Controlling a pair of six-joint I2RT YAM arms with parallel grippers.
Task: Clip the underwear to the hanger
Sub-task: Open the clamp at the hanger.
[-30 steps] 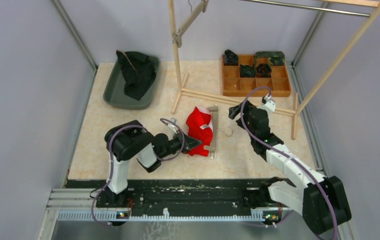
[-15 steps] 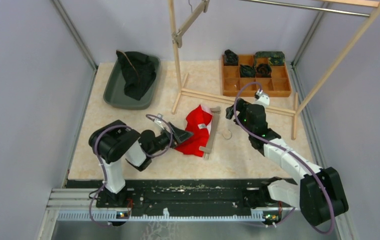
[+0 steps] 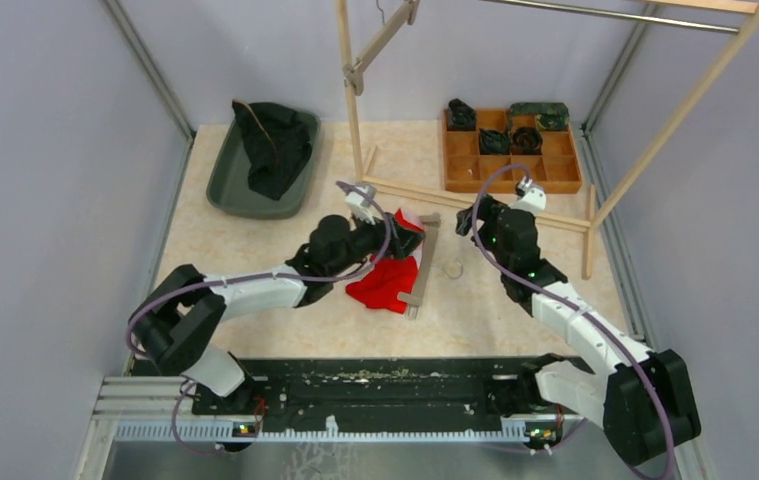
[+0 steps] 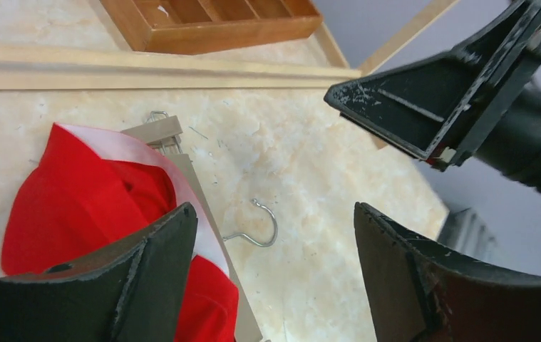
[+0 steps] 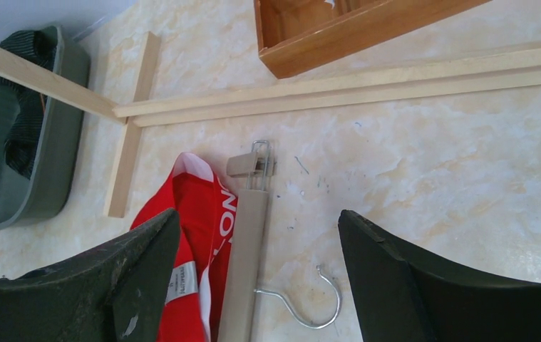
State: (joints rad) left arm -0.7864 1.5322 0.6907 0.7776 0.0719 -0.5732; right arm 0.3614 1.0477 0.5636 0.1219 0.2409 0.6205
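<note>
Your left gripper [image 4: 273, 214] and right gripper [image 5: 258, 214], 2 claws spread apart and empty, hover over the hanger [image 5: 242, 271], underwear [image 5: 196, 214] seemingly unclipped against it; next, squeeze its clip [image 5: 251, 165] apart.

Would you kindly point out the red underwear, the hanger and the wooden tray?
red underwear [image 4: 89, 206]: left wrist view, middle of the fabric.
hanger [image 5: 246, 256]: right wrist view, its beige bar.
wooden tray [image 3: 512, 186]: top external view, its near rim.

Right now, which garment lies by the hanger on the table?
The red underwear; the others, all dark, sit in the grey bin and wooden tray.
</note>
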